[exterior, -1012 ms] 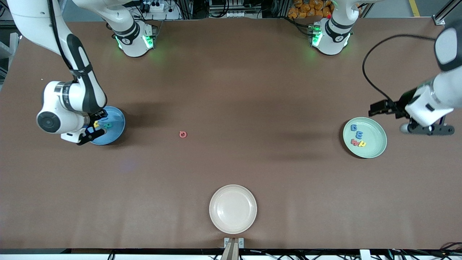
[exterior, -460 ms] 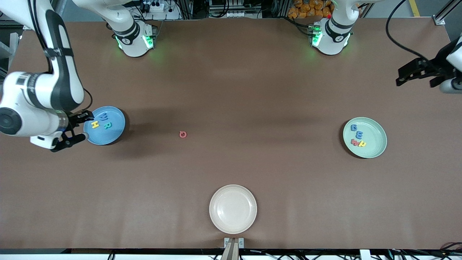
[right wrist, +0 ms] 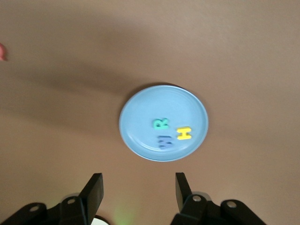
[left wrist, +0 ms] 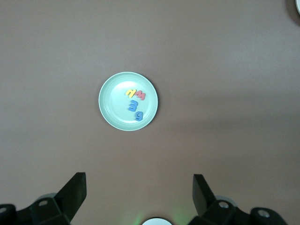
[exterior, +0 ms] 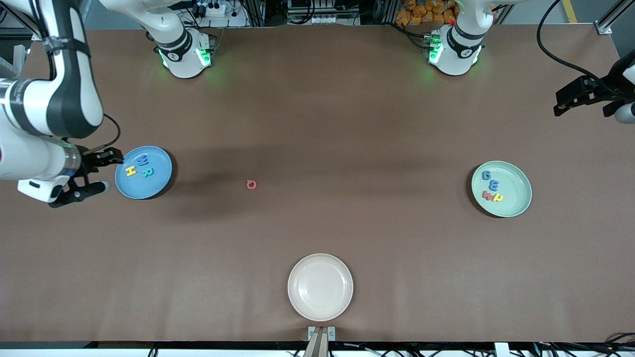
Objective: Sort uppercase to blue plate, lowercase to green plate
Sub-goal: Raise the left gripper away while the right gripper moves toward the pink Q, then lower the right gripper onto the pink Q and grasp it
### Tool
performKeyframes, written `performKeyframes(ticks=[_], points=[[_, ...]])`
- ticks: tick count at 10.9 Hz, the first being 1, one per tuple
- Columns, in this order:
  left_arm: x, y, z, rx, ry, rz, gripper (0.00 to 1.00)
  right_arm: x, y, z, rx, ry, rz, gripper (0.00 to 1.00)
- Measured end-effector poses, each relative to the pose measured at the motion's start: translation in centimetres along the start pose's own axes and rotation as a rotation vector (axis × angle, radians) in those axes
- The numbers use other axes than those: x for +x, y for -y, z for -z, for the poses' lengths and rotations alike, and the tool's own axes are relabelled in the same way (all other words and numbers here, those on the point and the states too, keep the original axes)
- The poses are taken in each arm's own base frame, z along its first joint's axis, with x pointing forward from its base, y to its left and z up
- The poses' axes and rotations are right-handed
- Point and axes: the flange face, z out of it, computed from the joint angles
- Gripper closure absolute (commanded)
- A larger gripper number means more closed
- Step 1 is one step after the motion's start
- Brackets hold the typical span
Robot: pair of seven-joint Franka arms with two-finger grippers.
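Red Q [exterior: 252, 184] alone on worktop [exterior: 317, 124]. H, W, R in blue plate [exterior: 158, 186]. Right pincer [right wrist: 136, 187] open, empty, by plate; left pincer [left wrist: 138, 192] open, aloft, waiting.

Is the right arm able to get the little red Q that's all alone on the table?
Probably yes. The red Q lies by itself on bare table, between the blue plate and the green plate, with nothing around it. The right tool is open and empty beside the blue plate, on the same side.
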Motion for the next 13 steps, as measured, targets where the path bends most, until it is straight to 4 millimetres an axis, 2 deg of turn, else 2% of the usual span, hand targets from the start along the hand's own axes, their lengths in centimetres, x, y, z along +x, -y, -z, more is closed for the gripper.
performKeyframes(ticks=[2,5,7,8,10,13], points=[[0.2,-0.1,0.8,0.004,-0.038,-0.003,0.0,1.0,5.7,1.0,-0.008,-0.006,-0.05,0.3],[0.2,-0.6,1.4,0.028,-0.051,-0.014,0.0,2.4,15.4,1.5,-0.022,-0.044,-0.131,0.31],[0.2,-0.6,1.4,0.028,-0.052,-0.014,0.0,3.3,20.8,0.4,-0.018,-0.109,-0.179,0.31],[0.2,-0.6,1.4,0.028,-0.052,-0.014,0.0,3.8,23.0,-1.0,-0.009,-0.147,-0.196,0.31],[0.2,-0.6,1.4,0.028,-0.052,-0.013,0.0,4.8,26.2,-5.0,0.022,-0.234,-0.226,0.31],[0.3,-0.6,1.2,0.028,-0.049,-0.014,0.0,5.7,28.6,-12.4,0.08,-0.339,-0.243,0.32]])
